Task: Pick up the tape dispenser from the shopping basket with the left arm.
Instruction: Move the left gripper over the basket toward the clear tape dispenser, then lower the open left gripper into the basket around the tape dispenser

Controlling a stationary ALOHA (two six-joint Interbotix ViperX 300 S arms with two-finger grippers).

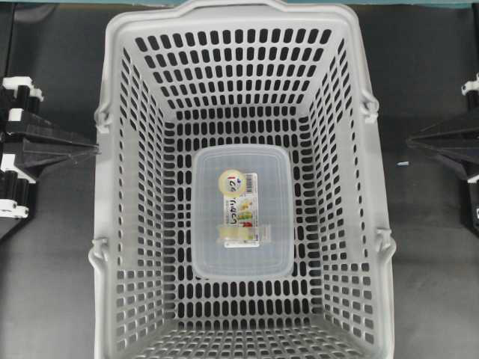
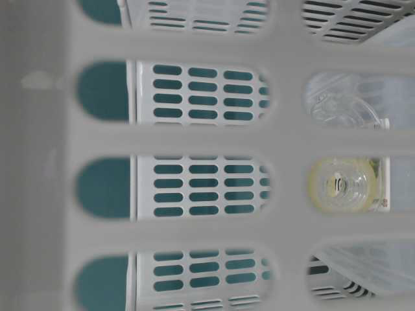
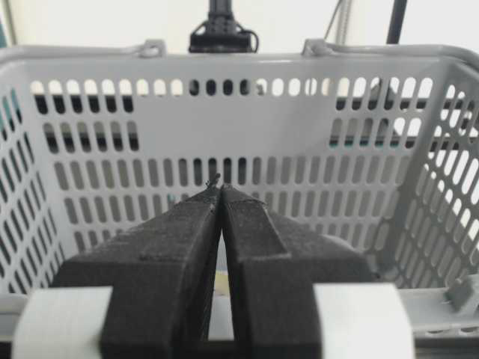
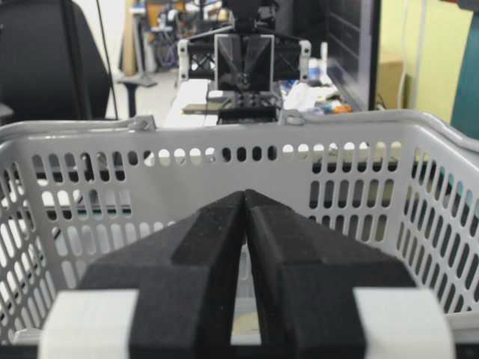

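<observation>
On the clear plastic container in the shopping basket (image 1: pixel 112 224): tape dispenser (image 1: pixel 242 213), untouched; outside either wall, left gripper (image 1: pixel 96 149) and right gripper (image 1: pixel 409 140), fingertips pressed together, empty.

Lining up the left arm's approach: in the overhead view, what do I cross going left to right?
left gripper → shopping basket left wall → tape dispenser → basket's right wall → right gripper.

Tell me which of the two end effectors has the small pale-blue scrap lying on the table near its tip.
The right end effector: a pale-blue scrap lies just below its tip. The dark table beside the left end effector shows nothing like it.
</observation>
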